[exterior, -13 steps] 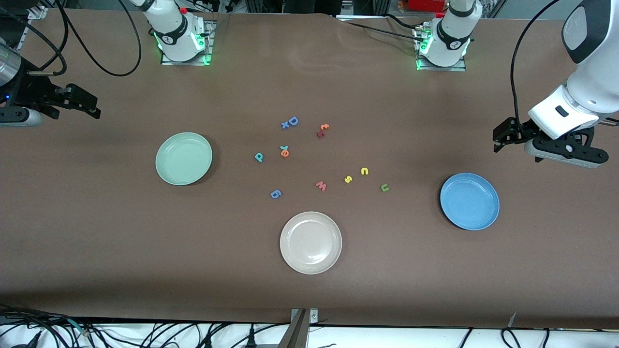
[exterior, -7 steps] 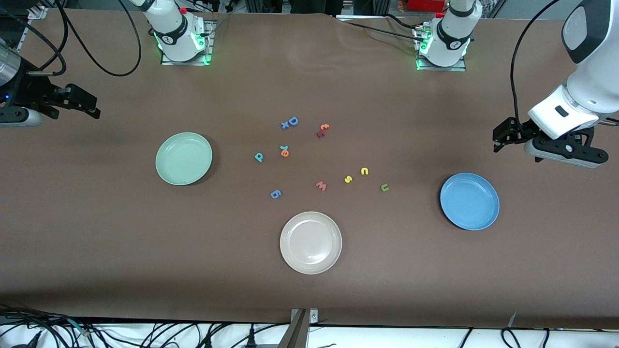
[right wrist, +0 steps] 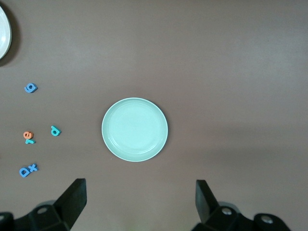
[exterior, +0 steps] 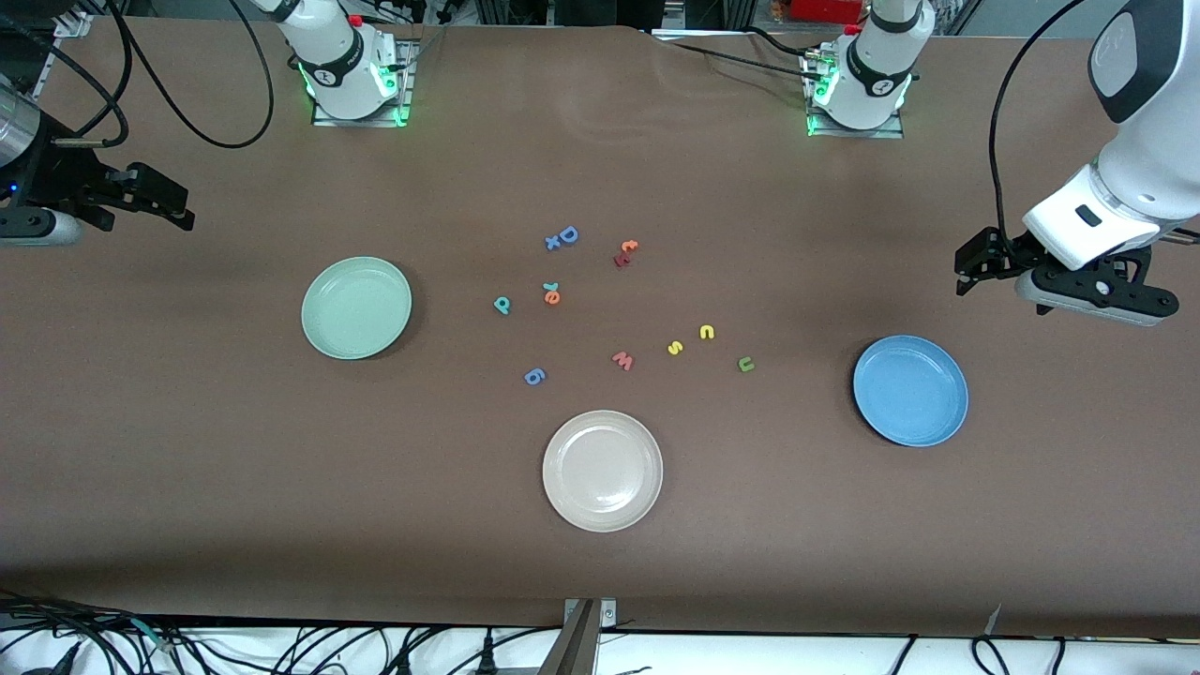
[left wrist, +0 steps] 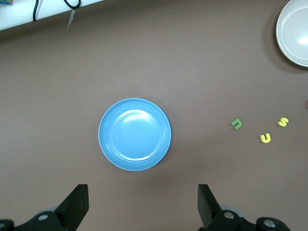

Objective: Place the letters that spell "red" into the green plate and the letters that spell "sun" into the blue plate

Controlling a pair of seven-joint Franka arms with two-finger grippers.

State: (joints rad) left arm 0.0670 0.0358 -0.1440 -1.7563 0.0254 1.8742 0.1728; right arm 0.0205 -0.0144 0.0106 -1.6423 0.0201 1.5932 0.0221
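The green plate (exterior: 356, 307) (right wrist: 134, 129) lies toward the right arm's end of the table, and the blue plate (exterior: 910, 390) (left wrist: 134, 134) toward the left arm's end. Neither holds anything. Between them lie the orange "e" (exterior: 553, 297) with a teal "r" (right wrist: 30, 141) touching it, the teal "d" (exterior: 502, 305), the yellow "s" (exterior: 675, 348), the yellow "n" (exterior: 707, 332) and the green "u" (exterior: 746, 365). My left gripper (exterior: 970, 267) (left wrist: 143, 204) hangs open over bare table beside the blue plate. My right gripper (exterior: 173, 208) (right wrist: 139, 202) hangs open over bare table beside the green plate.
A cream plate (exterior: 602, 471) sits nearest the front camera. Other letters lie among the task letters: a pink "w" (exterior: 622, 360), a blue "g" (exterior: 533, 377), a blue "D" with an "x" (exterior: 562, 237) and a red-orange pair (exterior: 625, 253).
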